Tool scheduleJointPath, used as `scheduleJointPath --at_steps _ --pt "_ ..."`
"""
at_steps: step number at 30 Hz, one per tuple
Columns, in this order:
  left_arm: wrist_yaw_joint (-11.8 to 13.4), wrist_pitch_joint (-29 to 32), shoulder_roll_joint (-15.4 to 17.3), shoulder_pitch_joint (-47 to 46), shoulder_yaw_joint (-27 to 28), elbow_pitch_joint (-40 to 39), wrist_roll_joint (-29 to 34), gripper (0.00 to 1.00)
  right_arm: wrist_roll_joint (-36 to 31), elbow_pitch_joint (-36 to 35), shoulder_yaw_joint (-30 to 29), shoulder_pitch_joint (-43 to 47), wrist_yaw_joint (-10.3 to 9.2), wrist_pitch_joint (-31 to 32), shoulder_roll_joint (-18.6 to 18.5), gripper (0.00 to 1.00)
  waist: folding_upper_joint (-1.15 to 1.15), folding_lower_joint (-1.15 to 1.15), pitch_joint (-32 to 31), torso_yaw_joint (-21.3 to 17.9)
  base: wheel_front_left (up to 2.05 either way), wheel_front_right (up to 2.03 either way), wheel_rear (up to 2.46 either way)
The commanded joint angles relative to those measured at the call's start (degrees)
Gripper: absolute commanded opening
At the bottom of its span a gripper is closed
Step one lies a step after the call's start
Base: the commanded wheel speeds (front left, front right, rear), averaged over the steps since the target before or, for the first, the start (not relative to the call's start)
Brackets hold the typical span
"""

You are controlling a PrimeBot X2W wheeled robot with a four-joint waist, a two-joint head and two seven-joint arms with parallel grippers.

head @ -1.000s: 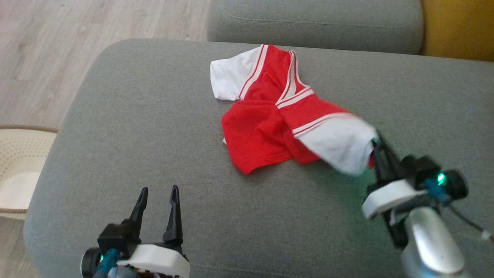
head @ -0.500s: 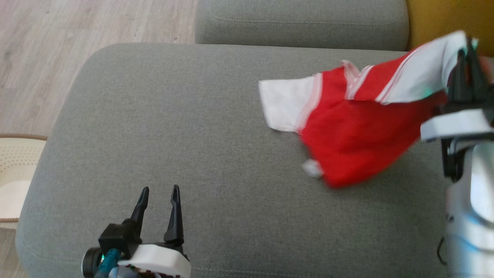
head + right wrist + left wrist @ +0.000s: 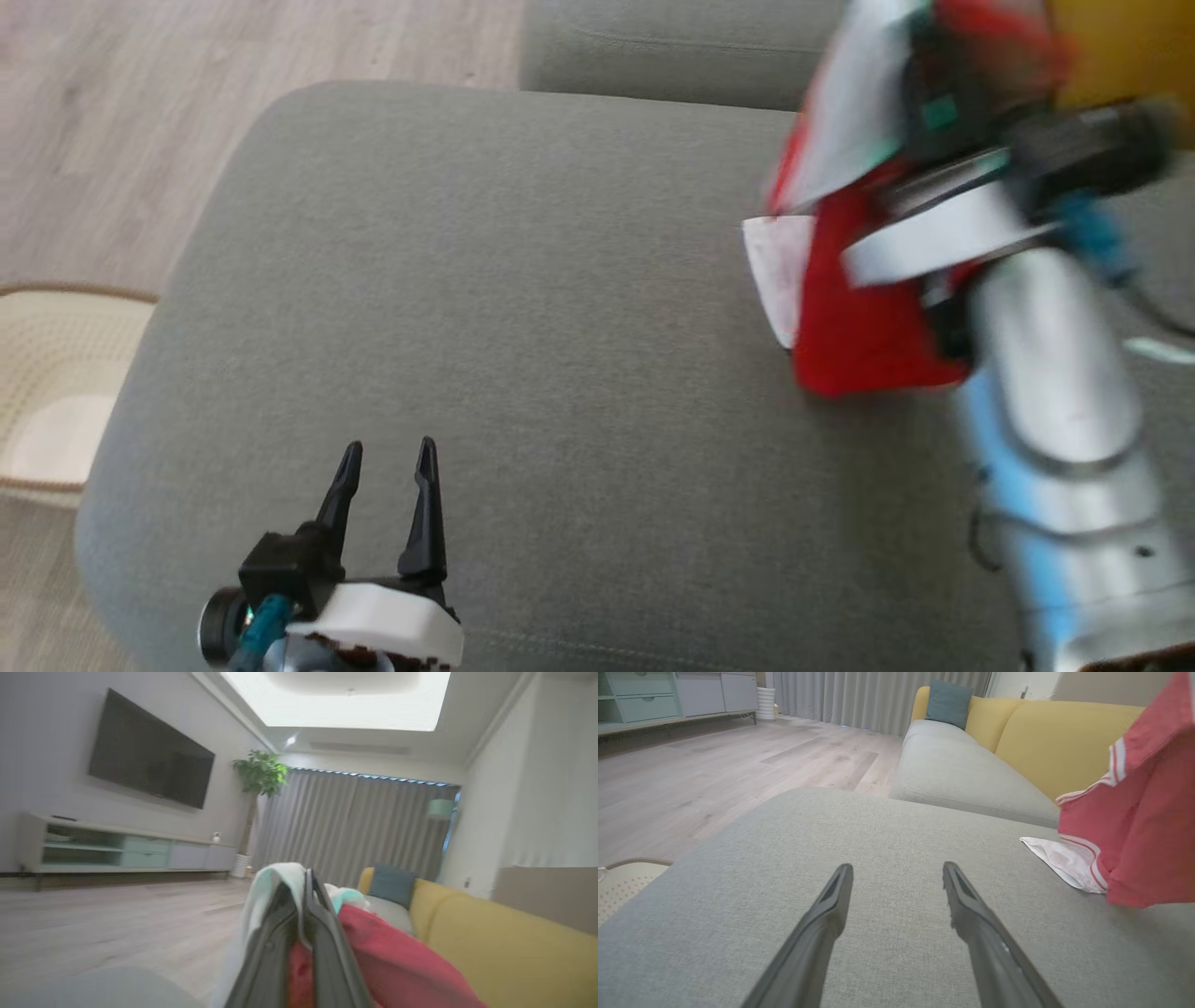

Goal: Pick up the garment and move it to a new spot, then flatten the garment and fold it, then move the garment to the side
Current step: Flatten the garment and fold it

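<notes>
The garment (image 3: 859, 327) is a red shirt with white sleeves and white stripes. It hangs in the air over the right side of the grey cushion (image 3: 467, 308), and one white sleeve (image 3: 1064, 861) still touches the fabric. My right gripper (image 3: 920, 56) is shut on the garment near a sleeve, high at the upper right. In the right wrist view the fingers (image 3: 322, 933) are pressed together with red and white cloth (image 3: 387, 961) draped around them. My left gripper (image 3: 386, 467) stands open and empty low at the front left, fingers (image 3: 822, 924) spread above the cushion.
A second grey seat cushion (image 3: 672, 51) lies behind, with a yellow sofa back (image 3: 1055, 737) and a blue pillow (image 3: 948, 702). Wooden floor (image 3: 121, 112) runs along the left. A pale perforated basket (image 3: 56, 383) stands off the cushion's left edge.
My right gripper has lifted the garment off the cushion's middle and carried it up and to the right. The head view has shifted a little. The left gripper has stayed put.
</notes>
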Motion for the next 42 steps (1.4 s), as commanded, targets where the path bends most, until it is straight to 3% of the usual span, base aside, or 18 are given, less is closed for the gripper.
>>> scheduleJointPath --at_steps 1,7,8,9,10,11,12,23,31,35,42 --pt "-0.2 -0.7 -0.4 -3.3 2.2 -2.0 0.4 1.00 2.1 -0.5 4.0 -1.6 -0.05 -0.2 1.2 0.00 0.00 0.00 0.5 1.3 0.00 0.00 0.00" --pt "-0.5 -0.7 -0.5 -4.1 1.7 -1.7 0.4 1.00 9.1 6.7 19.8 0.9 -0.05 -0.6 1.3 0.00 0.00 0.00 1.6 4.3 0.00 0.00 0.00" --pt "-0.5 -0.7 -0.6 -4.3 1.7 -1.6 0.4 1.00 10.3 7.8 22.4 1.2 -0.05 -0.7 1.3 0.18 0.00 0.00 1.8 4.7 0.00 0.00 0.00" --pt "-0.6 -0.7 -0.6 -4.4 1.6 -1.6 0.4 1.00 11.6 8.9 24.4 1.4 -0.05 -0.8 1.3 0.43 0.00 0.00 1.9 5.1 0.00 0.00 0.00" --pt "-0.6 -0.7 -0.6 -4.5 1.5 -1.6 0.4 1.00 12.1 10.1 26.3 1.3 -0.05 -0.8 1.3 0.75 0.00 0.00 2.1 5.5 0.00 0.00 0.00" --pt "-0.6 -0.7 -0.6 -4.6 1.5 -1.6 0.4 1.00 12.6 11.3 28.0 1.3 -0.05 -0.9 1.3 0.97 0.00 0.00 2.3 5.8 0.00 0.00 0.00" --pt "-0.6 -0.7 -0.7 -4.6 1.4 -1.6 0.4 1.00 13.3 12.3 29.5 1.4 -0.05 -0.9 1.3 1.00 0.00 0.00 2.4 6.0 0.00 0.00 0.00" --pt "-0.3 -0.7 -0.9 -4.3 2.1 -1.6 0.2 1.00 19.0 17.1 38.0 1.5 -0.05 -1.7 1.3 1.00 0.00 0.00 2.4 3.8 0.00 0.00 0.00" --pt "-0.2 -0.7 -1.0 -3.9 2.5 -1.8 0.5 1.00 17.9 20.0 29.1 1.3 -0.05 -1.9 1.0 1.00 0.00 0.00 1.9 0.9 0.00 0.00 0.00" --pt "-0.2 -0.7 -1.1 -3.8 2.5 -1.8 0.5 1.00 16.9 23.4 21.6 2.1 -0.05 -1.2 -2.3 1.00 0.00 0.00 1.8 0.2 0.00 0.00 0.00" --pt "-0.2 -0.7 -1.1 -3.7 2.4 -2.0 0.3 1.00 19.9 24.1 20.6 3.9 -0.05 5.2 -5.8 1.00 0.00 0.00 2.1 0.0 0.00 0.00 0.00"
